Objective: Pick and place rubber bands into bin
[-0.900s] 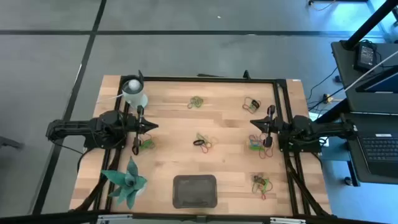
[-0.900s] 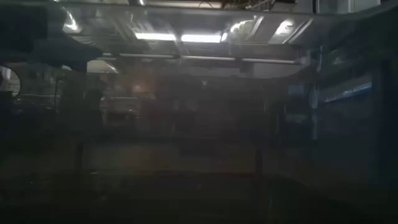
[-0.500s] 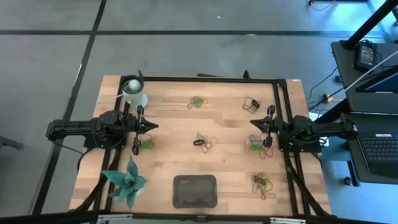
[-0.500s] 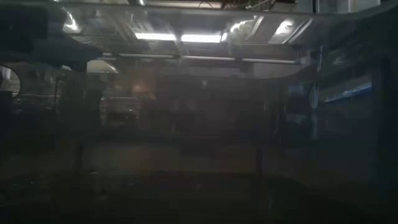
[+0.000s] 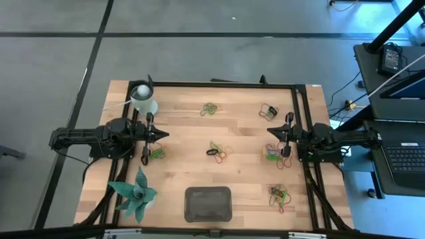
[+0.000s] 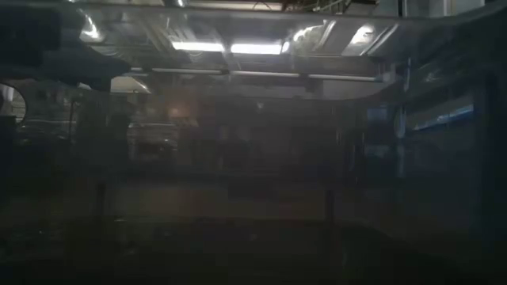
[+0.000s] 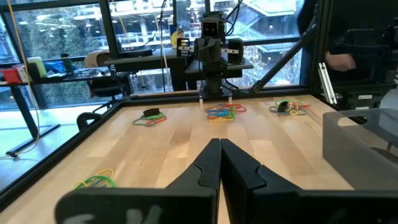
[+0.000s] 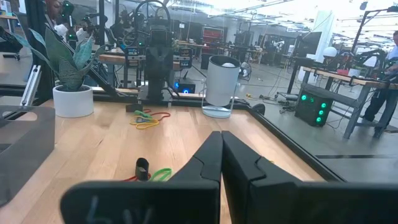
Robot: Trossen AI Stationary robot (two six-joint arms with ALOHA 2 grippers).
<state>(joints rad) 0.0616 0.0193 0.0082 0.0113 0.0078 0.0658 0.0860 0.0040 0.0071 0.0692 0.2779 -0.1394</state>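
Note:
Small heaps of coloured rubber bands lie on the wooden table: at the far middle [image 5: 210,109], the far right [image 5: 268,111], the centre [image 5: 216,151], the near right [image 5: 279,196], and one beside each gripper [image 5: 157,154] [image 5: 273,156]. The dark grey bin [image 5: 208,204] sits at the near edge. My left gripper [image 5: 165,135] hovers shut at the table's left, pointing right. My right gripper [image 5: 269,131] hovers shut at the table's right, pointing left. Both wrist views show shut fingers [image 7: 219,149] [image 8: 221,140] holding nothing. The low view is too dark to read.
A white lamp [image 5: 143,99] stands at the far left corner and a potted green plant [image 5: 136,194] at the near left. A black frame [image 5: 226,84] runs along the table's edges. A desk with a laptop [image 5: 402,162] is off to the right.

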